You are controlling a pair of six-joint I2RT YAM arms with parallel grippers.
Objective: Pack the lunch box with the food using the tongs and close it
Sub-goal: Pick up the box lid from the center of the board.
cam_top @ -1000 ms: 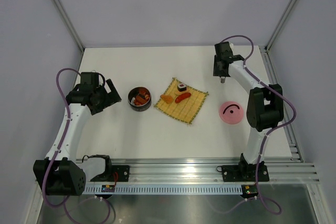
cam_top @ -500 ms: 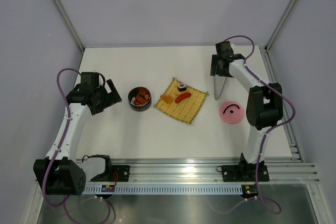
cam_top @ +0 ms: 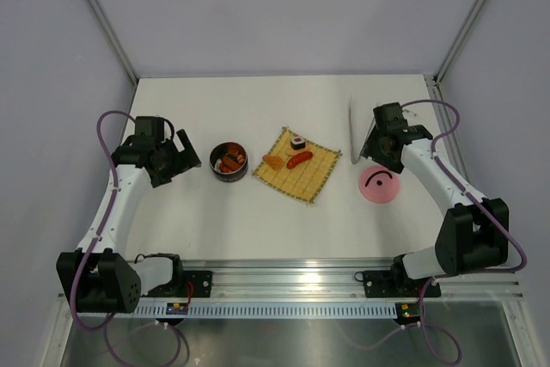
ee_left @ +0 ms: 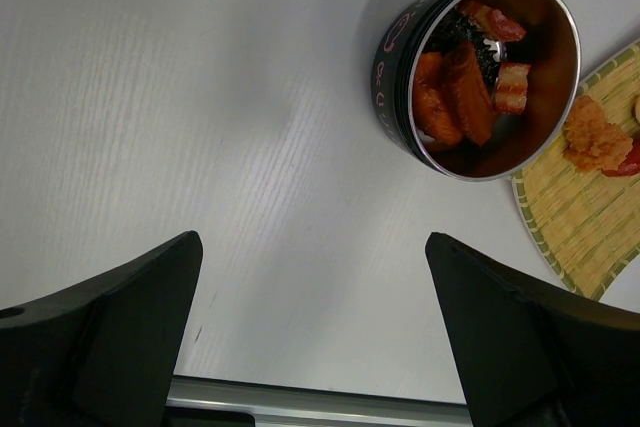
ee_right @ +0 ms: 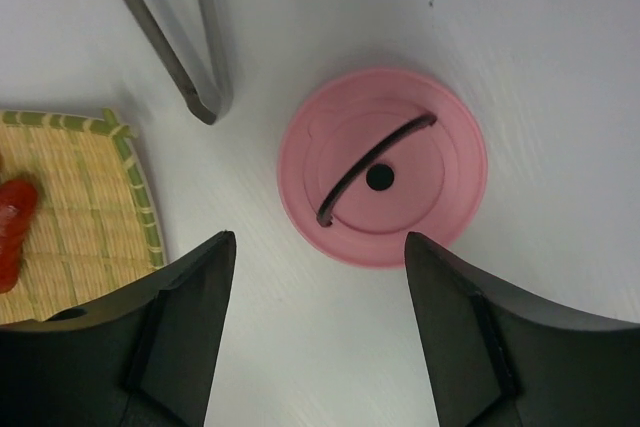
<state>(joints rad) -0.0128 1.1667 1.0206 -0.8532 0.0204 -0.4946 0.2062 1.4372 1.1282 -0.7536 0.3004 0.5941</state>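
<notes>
One white surface [cam_top: 258, 221] carries everything. Landmark: the mat [cam_top: 311, 180], a yellow woven square set cornerwise at mid-surface.

Two claws, both empty.
- Left claw [cam_top: 185, 159]: hangs well left of the mat, on the far side of the tin. Its fingers [ee_left: 130, 317] are spread wide with nothing between them, only bare surface below.
- Right claw [cam_top: 378, 148]: hangs right of the mat, over the lid. Its fingers [ee_right: 170, 337] stand apart and grip nothing; the lid shows in the gap.

Lid [cam_top: 378, 185]: pink, round, lying flat right of the mat and apart from it. It has a dark curved handle and a centre hole on top.

Tin [cam_top: 229, 177]: dark wall, shiny inside, upright and uncovered, close beside the mat's left corner. Contact with the mat cannot be told.

Tongs [cam_top: 351, 122]: silver, lying flat just off the mat's right corner, joined end nearest that corner. Neither claw touches them.

Food on the mat: sausage [cam_top: 300, 159] at centre, roll [cam_top: 298, 142] toward the far corner, orange chunk [cam_top: 273, 162] toward the left corner.

Food in the tin: orange pieces [ee_left: 450, 97], sausage bits [ee_left: 512, 85], dark piece [ee_left: 470, 42].
</notes>
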